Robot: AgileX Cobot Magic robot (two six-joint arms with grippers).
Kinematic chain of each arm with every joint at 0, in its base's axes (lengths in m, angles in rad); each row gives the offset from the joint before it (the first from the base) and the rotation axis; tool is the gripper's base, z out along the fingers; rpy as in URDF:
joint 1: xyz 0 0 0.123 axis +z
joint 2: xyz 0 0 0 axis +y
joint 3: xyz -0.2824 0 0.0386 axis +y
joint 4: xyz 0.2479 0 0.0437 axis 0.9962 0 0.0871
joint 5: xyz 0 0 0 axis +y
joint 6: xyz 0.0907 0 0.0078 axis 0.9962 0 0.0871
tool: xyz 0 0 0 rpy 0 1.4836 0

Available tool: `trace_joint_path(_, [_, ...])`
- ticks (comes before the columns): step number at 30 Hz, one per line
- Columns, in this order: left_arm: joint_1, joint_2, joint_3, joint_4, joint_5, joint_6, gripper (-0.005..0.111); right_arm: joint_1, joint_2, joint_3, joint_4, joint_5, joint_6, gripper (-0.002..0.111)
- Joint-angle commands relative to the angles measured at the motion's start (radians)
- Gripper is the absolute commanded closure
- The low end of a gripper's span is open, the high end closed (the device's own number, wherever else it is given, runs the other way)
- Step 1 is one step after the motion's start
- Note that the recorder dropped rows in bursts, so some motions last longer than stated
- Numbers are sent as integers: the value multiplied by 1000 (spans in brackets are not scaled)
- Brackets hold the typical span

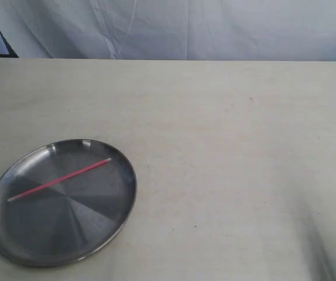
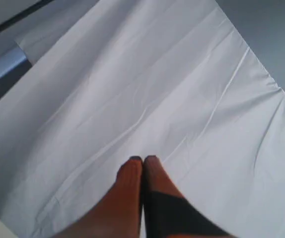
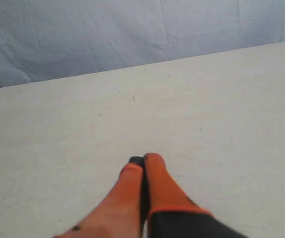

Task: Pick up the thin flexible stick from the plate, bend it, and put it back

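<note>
Exterior view: the thin flexible stick point(image 1: 59, 179) lay straight and flat in the plate point(image 1: 51, 234). It was pink-red along its length, with pale whitish ends. It ran diagonally across the upper half of the dish. One end sat low, near the left rim; the other sat higher, near the upper right rim. Both ends were inside the rim, and the stick rested loose on the steel.

Plate: round, shallow, shiny, with wedge-shaped radial reflections and a raised rim. It sat on the table point(image 1: 232, 164) at the lower left of the view, its lower edge close to the bottom of the frame.

Table: pale off-white surface, faintly speckled. A creased whitish cloth point(image 1: 215, 29) hung behind its far edge. A soft dark shadow point(image 1: 329, 257) fell across the lower right corner of the table.

Left wrist view: the left claw point(image 2: 143, 159) had its two orange fingers pressed together at the tips, with nothing between them. It pointed at the creased cloth, which filled most of the view. One finger showed a black section toward its base.

Right wrist view: the right claw point(image 3: 143, 159) was likewise drawn together, fingers touching along their inner edges and empty. It was held over bare table surface, with the cloth beyond the far edge.
</note>
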Motion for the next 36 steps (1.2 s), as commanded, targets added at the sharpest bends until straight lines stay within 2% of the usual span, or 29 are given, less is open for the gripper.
trace_joint_path(1, [-1, 122, -196, 165, 349, -25, 107, -5, -5, 5, 0, -11, -4, 108])
trace_joint_path(3, [-1, 267, -344, 290, 581, 27, 107, -5, -5, 5, 0, -11, -4, 108])
trace_joint_path(4, [-1, 352, -422, 298, 690, 106, 107, -5, -5, 5, 0, -11, -4, 108])
trace_joint_path(8, [-1, 707, -698, 132, 1078, 610, 107, -5, -5, 5, -3, -8, -4, 108])
trace_joint_path(11, [-1, 945, -835, 14, 1249, 759, 107, -5, -5, 5, -3, -8, -4, 108])
trace_joint_path(13, [-1, 1070, -884, 0, 1263, 806, 107, -5, -5, 5, -3, -8, -4, 108])
trace_joint_path(16, [-1, 1243, -917, 19, 1216, 877, 107, -5, -5, 5, -3, -8, -4, 108])
trace_joint_path(19, [-1, 1383, -919, 21, 1219, 1023, 105, -5, -5, 5, -3, -8, -4, 108])
trace_joint_path(23, [-16, 1513, -919, 28, 1249, 1125, 90, -5, -5, 5, -3, -8, -4, 108])
trace_joint_path(27, [-70, 1613, -919, 40, 1246, 1207, 66, -5, -5, 5, -3, -8, -4, 108])
trace_joint_path(29, [-99, 1651, -919, 73, 1222, 1238, 58, -5, -5, 5, -3, -8, -4, 108])
trace_joint_path(32, [-136, 1699, -919, 152, 1206, 1238, 55, -5, -5, 5, -1, -12, -4, 108])
trace_joint_path(36, [-152, 1753, -914, 215, 1187, 1234, 55, -5, -5, 5, -1, -14, -4, 108])
